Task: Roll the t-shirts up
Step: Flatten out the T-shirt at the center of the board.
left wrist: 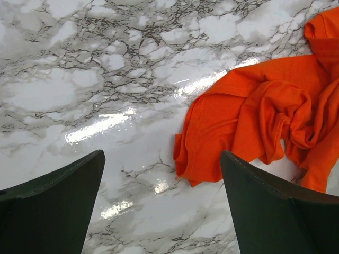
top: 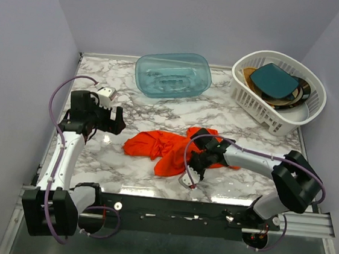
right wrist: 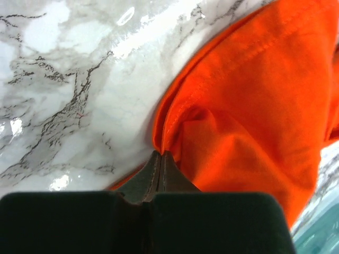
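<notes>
The red-orange t-shirt (top: 164, 148) lies crumpled on the marble table, near the middle. My right gripper (top: 197, 161) sits at its right side, shut on a hemmed fold of the t-shirt (right wrist: 249, 106); the two fingers (right wrist: 159, 166) meet with the fabric edge pinched at their tips. My left gripper (top: 114, 121) hovers left of the shirt, open wide, nothing between its fingers (left wrist: 58, 196). In the left wrist view the t-shirt (left wrist: 265, 111) lies ahead and to the right, apart from the fingers.
A teal plastic tub (top: 173, 74) stands at the back centre. A white basket (top: 254, 98) with plates stands at the back right. Purple walls close the table at the back and sides.
</notes>
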